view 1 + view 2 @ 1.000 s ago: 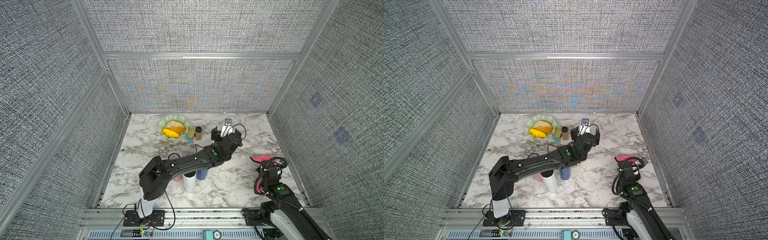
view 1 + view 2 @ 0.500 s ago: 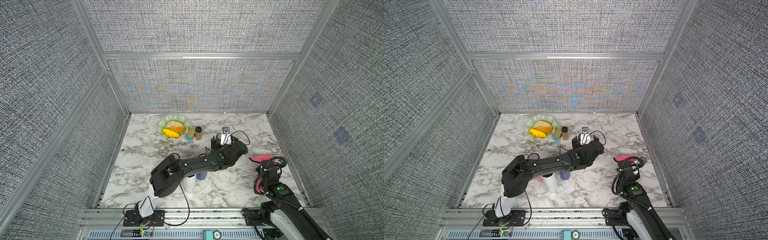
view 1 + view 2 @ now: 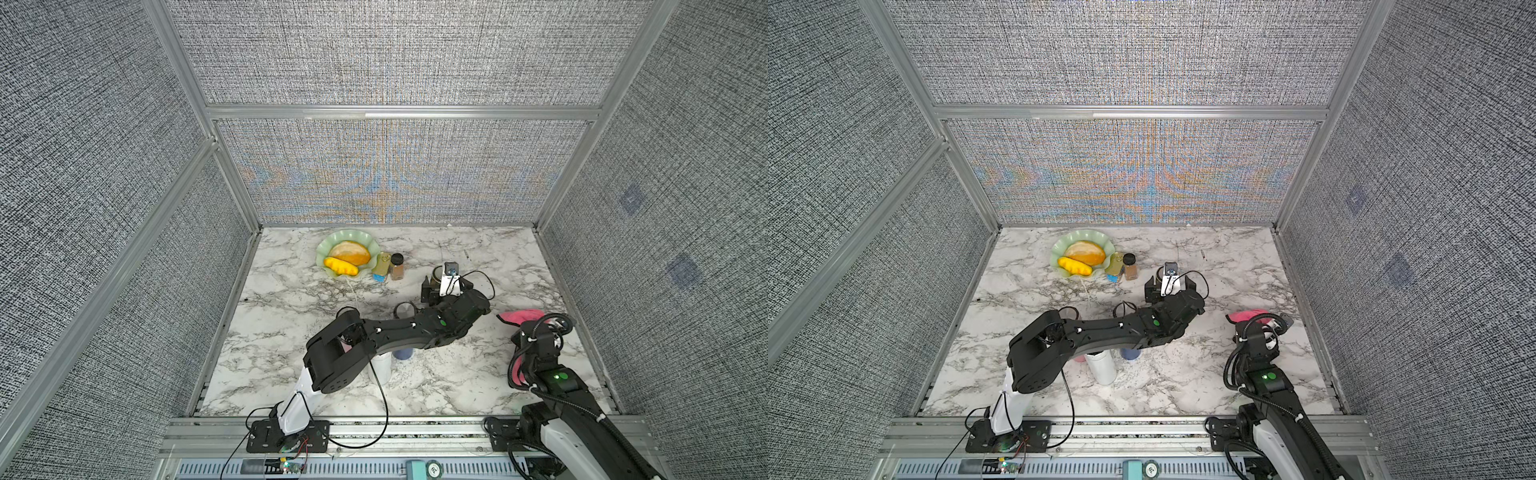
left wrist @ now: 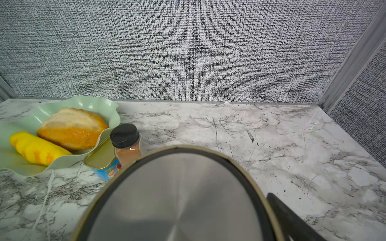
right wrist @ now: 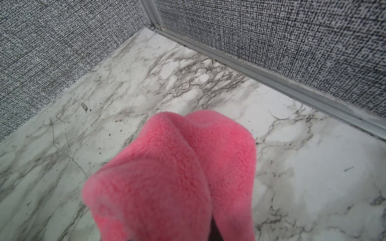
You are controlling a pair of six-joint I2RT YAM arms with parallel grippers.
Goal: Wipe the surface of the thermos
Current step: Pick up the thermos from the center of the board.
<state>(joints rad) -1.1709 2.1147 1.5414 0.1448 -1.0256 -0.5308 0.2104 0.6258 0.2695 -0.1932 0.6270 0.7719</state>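
The thermos is seen from above in the left wrist view as a round brushed-steel lid with a dark rim. In a top view the thermos stands right of the spice jar, mostly hidden by the wrist. My left gripper straddles it, one black finger close beside the rim. Contact is not visible. My right gripper is shut on a pink fleece cloth, held low over the marble at the right. That cloth also shows from above.
At the back left a green scalloped plate holds bread and a yellow piece. A tin and a black-capped spice jar stand beside it. A white bottle and a blue cup sit under my left arm.
My left arm has drawn nearer and dropped, bringing its gripper down around the thermos. The right arm and the pink cloth have stayed put.
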